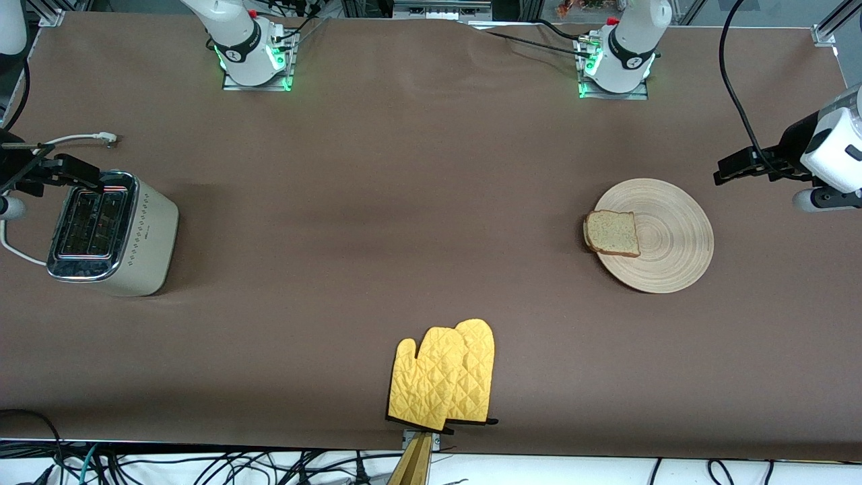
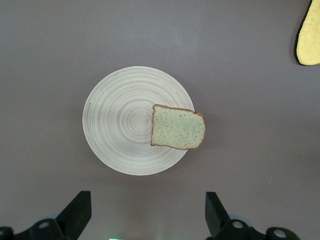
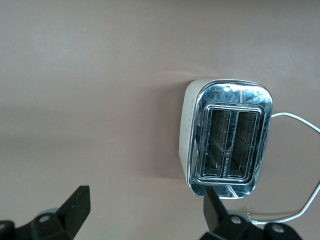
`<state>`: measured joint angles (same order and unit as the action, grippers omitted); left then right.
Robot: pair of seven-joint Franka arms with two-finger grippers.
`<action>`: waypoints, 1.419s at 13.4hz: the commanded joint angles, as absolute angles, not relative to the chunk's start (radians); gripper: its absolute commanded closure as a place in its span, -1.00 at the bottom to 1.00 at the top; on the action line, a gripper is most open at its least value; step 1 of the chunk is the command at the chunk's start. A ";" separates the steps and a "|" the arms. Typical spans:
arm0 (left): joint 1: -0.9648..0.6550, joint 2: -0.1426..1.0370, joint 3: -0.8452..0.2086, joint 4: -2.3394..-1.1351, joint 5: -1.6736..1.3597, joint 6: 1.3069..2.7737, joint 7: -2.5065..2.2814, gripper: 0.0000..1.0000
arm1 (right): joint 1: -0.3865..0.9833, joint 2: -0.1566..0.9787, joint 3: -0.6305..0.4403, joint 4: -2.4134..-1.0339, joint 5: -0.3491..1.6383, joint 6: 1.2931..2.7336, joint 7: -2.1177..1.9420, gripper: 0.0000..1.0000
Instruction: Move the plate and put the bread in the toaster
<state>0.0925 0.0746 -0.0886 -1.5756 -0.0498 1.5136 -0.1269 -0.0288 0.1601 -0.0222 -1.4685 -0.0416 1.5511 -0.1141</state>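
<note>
Overhead first: plate (image 1: 663, 236) near the left arm's end of the table (image 1: 404, 202), bread (image 1: 612, 233) lying flat on its rim, overhanging toward the table's middle. Toaster (image 1: 111, 232) upright at the right arm's end, white cord (image 1: 74, 140) trailing. Yellow oven mitts (image 1: 444, 377) at the table's edge nearest the camera. Left gripper (image 1: 731, 168) up beside the plate; right gripper (image 1: 67, 176) over the toaster.

Left wrist view: left gripper (image 2: 147, 215) fingers wide, empty, above plate (image 2: 120, 120) and bread (image 2: 178, 127).

Right wrist view: right gripper (image 3: 145, 215) fingers wide, empty; toaster (image 3: 227, 137) slots unfilled.
</note>
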 commanded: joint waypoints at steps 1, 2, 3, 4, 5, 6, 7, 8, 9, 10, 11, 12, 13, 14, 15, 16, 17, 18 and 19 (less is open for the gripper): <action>0.097 0.090 -0.087 -1.543 -0.058 1.497 -0.107 -1.00 | -0.038 0.158 -0.017 -1.460 -0.025 1.551 -0.103 -1.00; 0.097 0.091 -0.087 -1.543 -0.060 1.497 -0.106 -1.00 | -0.038 0.160 -0.018 -1.460 -0.026 1.551 -0.104 -1.00; 0.097 0.091 -0.087 -1.543 -0.058 1.497 -0.107 -1.00 | -0.038 0.160 -0.018 -1.460 -0.026 1.551 -0.106 -1.00; 0.097 0.091 -0.087 -1.543 -0.057 1.497 -0.107 -1.00 | -0.038 0.160 -0.018 -1.460 -0.026 1.551 -0.106 -1.00; 0.098 0.091 -0.087 -1.543 -0.058 1.497 -0.106 -1.00 | -0.038 0.160 -0.018 -1.460 -0.026 1.551 -0.106 -1.00; 0.097 0.089 -0.087 -1.542 -0.058 1.497 -0.107 -1.00 | -0.038 0.160 -0.018 -1.460 -0.026 1.551 -0.106 -1.00; 0.098 0.089 -0.087 -1.543 -0.058 1.497 -0.106 -1.00 | -0.038 0.160 -0.018 -1.460 -0.026 1.551 -0.106 -1.00; 0.097 0.090 -0.087 -1.543 -0.058 1.497 -0.107 -1.00 | -0.038 0.160 -0.018 -1.460 -0.026 1.551 -0.106 -1.00; 0.098 0.089 -0.087 -1.543 -0.058 1.497 -0.106 -1.00 | -0.038 0.160 -0.018 -1.460 -0.026 1.551 -0.106 -1.00; 0.097 0.090 -0.087 -1.543 -0.057 1.497 -0.107 -1.00 | -0.038 0.160 -0.018 -1.460 -0.026 1.549 -0.106 -1.00; 0.098 0.089 -0.087 -1.542 -0.058 1.497 -0.106 -1.00 | -0.038 0.160 -0.018 -1.460 -0.026 1.549 -0.106 -1.00; 0.098 0.089 -0.087 -1.542 -0.058 1.497 -0.106 -1.00 | -0.038 0.160 -0.018 -1.460 -0.026 1.549 -0.106 -1.00; 0.098 0.089 -0.087 -1.542 -0.058 1.497 -0.106 -1.00 | -0.038 0.160 -0.018 -1.460 -0.028 1.548 -0.106 -1.00; 0.098 0.089 -0.087 -1.542 -0.057 1.497 -0.106 -1.00 | -0.038 0.160 -0.018 -1.460 -0.026 1.551 -0.106 -1.00; 0.098 0.089 -0.087 -1.542 -0.057 1.497 -0.106 -1.00 | -0.038 0.160 -0.018 -1.460 -0.028 1.551 -0.106 -1.00; 0.098 0.089 -0.087 -1.542 -0.057 1.497 -0.106 -1.00 | -0.038 0.160 -0.018 -1.460 -0.028 1.551 -0.106 -1.00; 0.098 0.089 -0.087 -1.542 -0.057 1.497 -0.106 -1.00 | -0.038 0.160 -0.018 -1.460 -0.026 1.551 -0.106 -1.00; 0.098 0.089 -0.087 -1.542 -0.055 1.497 -0.107 -1.00 | -0.038 0.160 -0.018 -1.460 -0.028 1.551 -0.106 -1.00; 0.098 0.089 -0.086 -1.542 -0.055 1.497 -0.107 -1.00 | -0.038 0.160 -0.018 -1.460 -0.028 1.551 -0.106 -1.00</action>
<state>0.0936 0.0754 -0.0886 -1.5739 -0.0498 1.5136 -0.1269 -0.0297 0.1603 -0.0225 -1.4685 -0.0416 1.5511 -0.1141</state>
